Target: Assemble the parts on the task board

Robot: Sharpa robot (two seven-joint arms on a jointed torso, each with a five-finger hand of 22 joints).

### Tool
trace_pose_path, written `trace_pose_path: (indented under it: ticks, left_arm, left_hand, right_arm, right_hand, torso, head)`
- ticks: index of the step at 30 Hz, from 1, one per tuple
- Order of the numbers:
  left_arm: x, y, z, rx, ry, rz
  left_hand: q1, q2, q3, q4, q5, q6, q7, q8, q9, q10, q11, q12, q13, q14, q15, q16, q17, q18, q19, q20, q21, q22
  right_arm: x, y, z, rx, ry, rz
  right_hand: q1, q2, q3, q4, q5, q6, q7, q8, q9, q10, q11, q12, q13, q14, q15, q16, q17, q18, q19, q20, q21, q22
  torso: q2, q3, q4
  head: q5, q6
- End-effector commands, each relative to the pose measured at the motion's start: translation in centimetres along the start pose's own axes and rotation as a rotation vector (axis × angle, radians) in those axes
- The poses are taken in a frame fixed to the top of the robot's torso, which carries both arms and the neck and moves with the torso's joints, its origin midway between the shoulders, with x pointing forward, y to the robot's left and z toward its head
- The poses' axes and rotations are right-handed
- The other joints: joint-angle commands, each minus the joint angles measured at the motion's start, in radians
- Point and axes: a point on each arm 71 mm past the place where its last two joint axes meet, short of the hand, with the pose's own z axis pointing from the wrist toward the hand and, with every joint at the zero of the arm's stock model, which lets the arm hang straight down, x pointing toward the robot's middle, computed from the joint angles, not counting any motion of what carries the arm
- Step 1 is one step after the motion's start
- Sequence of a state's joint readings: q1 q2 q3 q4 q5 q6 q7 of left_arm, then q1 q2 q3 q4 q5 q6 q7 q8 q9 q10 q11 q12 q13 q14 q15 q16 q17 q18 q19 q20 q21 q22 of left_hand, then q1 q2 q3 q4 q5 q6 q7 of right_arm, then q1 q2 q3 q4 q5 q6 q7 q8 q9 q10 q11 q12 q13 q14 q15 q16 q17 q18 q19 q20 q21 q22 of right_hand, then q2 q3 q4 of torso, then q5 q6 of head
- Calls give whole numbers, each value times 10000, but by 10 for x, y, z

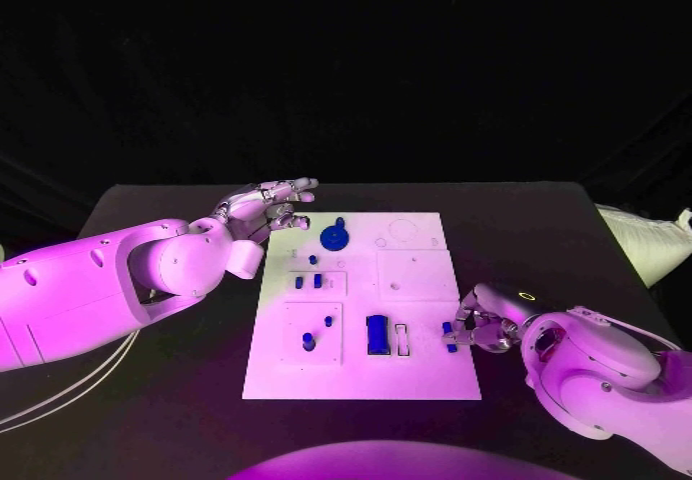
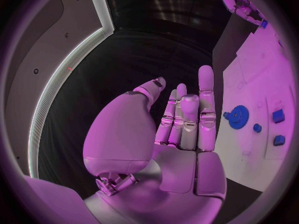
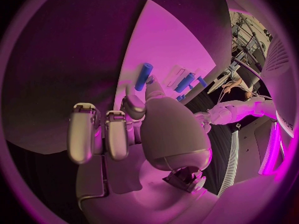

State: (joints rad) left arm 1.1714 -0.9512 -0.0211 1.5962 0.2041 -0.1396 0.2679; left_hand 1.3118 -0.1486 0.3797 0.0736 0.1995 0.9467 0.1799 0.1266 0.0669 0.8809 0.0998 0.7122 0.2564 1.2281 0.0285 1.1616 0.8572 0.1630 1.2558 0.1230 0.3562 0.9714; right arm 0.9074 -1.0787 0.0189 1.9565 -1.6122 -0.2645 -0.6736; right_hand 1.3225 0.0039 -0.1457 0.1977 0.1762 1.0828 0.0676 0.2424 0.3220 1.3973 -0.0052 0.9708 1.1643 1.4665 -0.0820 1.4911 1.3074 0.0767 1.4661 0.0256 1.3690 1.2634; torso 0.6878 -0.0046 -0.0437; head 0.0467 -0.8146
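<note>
Black bench, white task board (image 1: 433, 375): right hand (image 1: 483, 330) pinches a blue peg (image 3: 144, 76) by its fingers' tips at the board's edge, left hand (image 1: 270, 207) spread empty — that shallow pinch could let it tilt and drop.

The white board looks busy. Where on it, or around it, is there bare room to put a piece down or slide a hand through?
On the task board, the near strip below the blue block is bare, as is the panel beside the gear. The black table is open on the near left. It is crowded at the board's right edge, where the right hand pinches a blue peg, and at the far-left corner under the left hand.
</note>
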Motion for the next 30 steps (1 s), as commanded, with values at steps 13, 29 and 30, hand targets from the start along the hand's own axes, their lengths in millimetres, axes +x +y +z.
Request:
trace_pose_path:
  ticks: [13,29,30]
  left_arm:
    - [2,0,0,32,264,53]
    - [3,0,0,29,274,73]
    - [3,0,0,31,279,85]
  left_hand:
    - [13,104,-92,3,38,-72,31,11,2,-42,61,7,-26,-78,-17,-13,-38,182,71,17,-46,-24]
    - [13,104,-92,3,38,-72,31,11,2,-42,61,7,-26,-78,-17,-13,-38,182,71,17,-46,-24]
    - [13,104,-92,3,38,-72,31,11,2,-42,61,7,-26,-78,-17,-13,-38,182,71,17,-46,-24]
  right_arm:
    - [15,15,6,-339,596,-1891]
    - [22,25,9,-458,689,-3115]
    - [22,26,9,-459,690,-3117]
  right_hand:
    - [1710,272,1132,-964,-1015,382,-90,-357,-130,-76,-165,-219,-67,784,-72,21,1329,-124,29,-102,27,113]
    - [1444,-175,2338,-1291,-391,522,15,-854,-369,-171,-81,-528,-207,782,8,12,1351,-127,16,-28,16,133]
    - [1372,-236,2441,-1271,-245,533,20,-889,-385,-171,-83,-541,-212,782,11,10,1350,-125,14,-29,13,130]
  torso:
    - [0,2,-9]
    - [-6,3,-10]
    - [-8,1,-9]
  head:
    - [63,-47]
    - [70,-94]
    - [57,-99]
